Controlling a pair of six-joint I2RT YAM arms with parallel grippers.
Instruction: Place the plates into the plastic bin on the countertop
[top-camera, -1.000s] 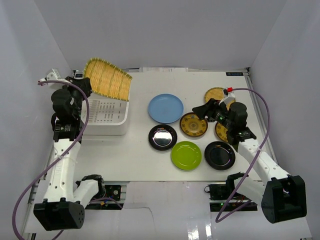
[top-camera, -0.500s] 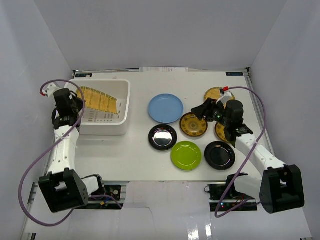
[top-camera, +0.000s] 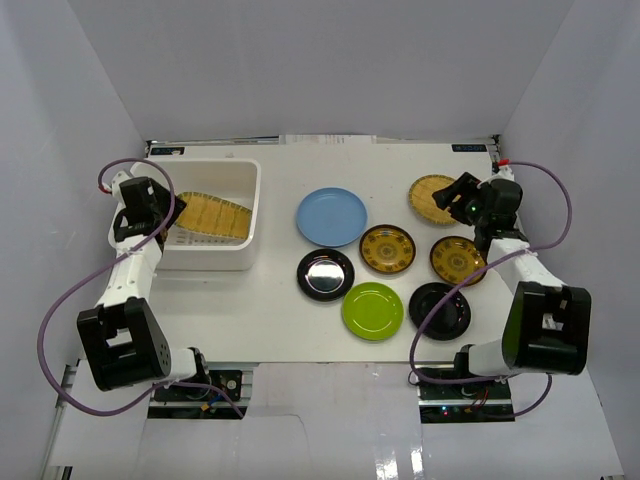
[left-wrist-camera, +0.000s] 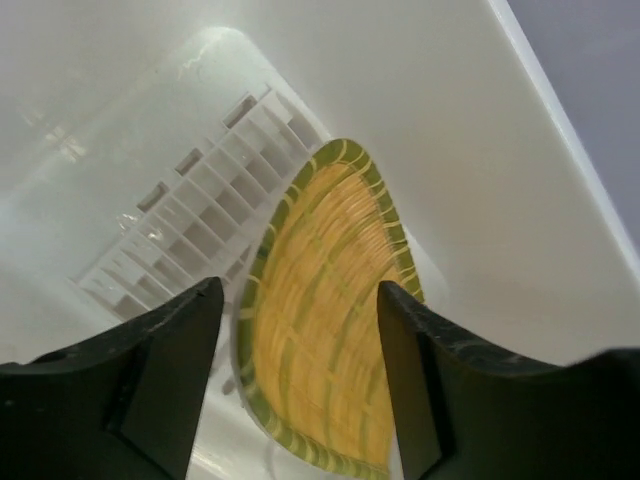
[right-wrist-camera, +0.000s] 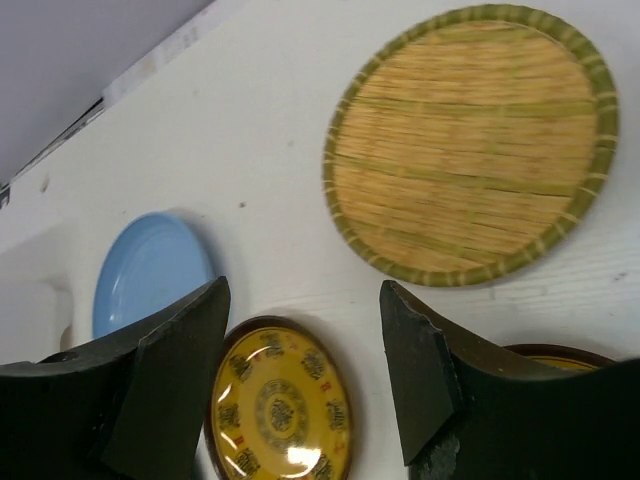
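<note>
The white plastic bin (top-camera: 252, 200) stands at the back left of the countertop (top-camera: 270, 310). A large yellow woven-bamboo plate (top-camera: 212, 215) (left-wrist-camera: 330, 320) lies tilted inside it. My left gripper (top-camera: 162, 214) (left-wrist-camera: 300, 300) hangs open at the bin's left end, its fingers wide on either side of that plate and not touching it. My right gripper (top-camera: 450, 198) (right-wrist-camera: 305, 330) is open and empty above the small bamboo plate (top-camera: 428, 190) (right-wrist-camera: 470, 150). Left of it lie the light blue plate (top-camera: 331, 216) (right-wrist-camera: 150, 270) and a gold-patterned plate (top-camera: 387, 249) (right-wrist-camera: 280, 400).
A second gold-patterned plate (top-camera: 457, 259), two glossy black plates (top-camera: 325, 274) (top-camera: 439, 310) and a lime green plate (top-camera: 372, 310) lie on the right half of the countertop. Grey walls close in the left, back and right. The bin has a slotted floor (left-wrist-camera: 180, 230).
The left gripper brought the large bamboo plate down into the bin and opened, letting it go. The right arm drew back to the far right, over the small bamboo plate.
</note>
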